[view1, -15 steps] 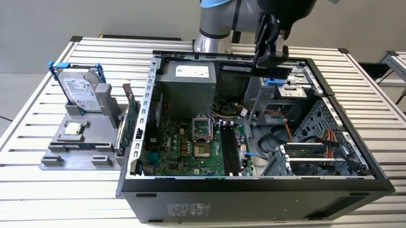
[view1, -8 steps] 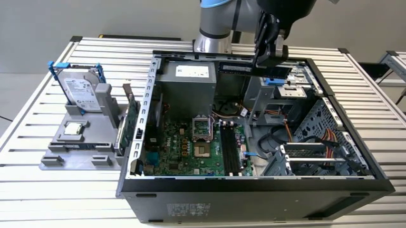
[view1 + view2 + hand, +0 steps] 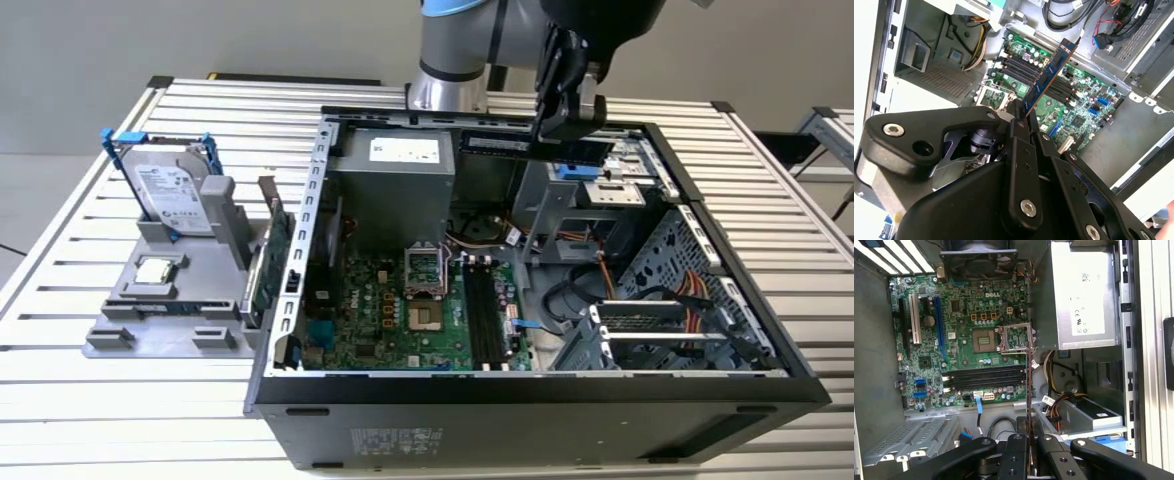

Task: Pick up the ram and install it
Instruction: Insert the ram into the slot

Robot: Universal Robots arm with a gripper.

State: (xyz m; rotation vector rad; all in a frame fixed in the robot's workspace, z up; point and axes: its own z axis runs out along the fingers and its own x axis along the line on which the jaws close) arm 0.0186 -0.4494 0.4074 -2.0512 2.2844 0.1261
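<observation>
The black two-finger gripper (image 3: 566, 128) pinches one end of the thin dark-blue ram stick (image 3: 497, 144) above the open grey computer case (image 3: 320, 185), its long axis level, free end toward the exterior view's left

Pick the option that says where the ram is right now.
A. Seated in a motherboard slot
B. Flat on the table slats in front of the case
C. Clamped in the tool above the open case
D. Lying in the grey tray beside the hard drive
C: in the second wrist view the ram is pinched in the tool and hangs in the air over the motherboard, whose memory slots look empty.
</observation>
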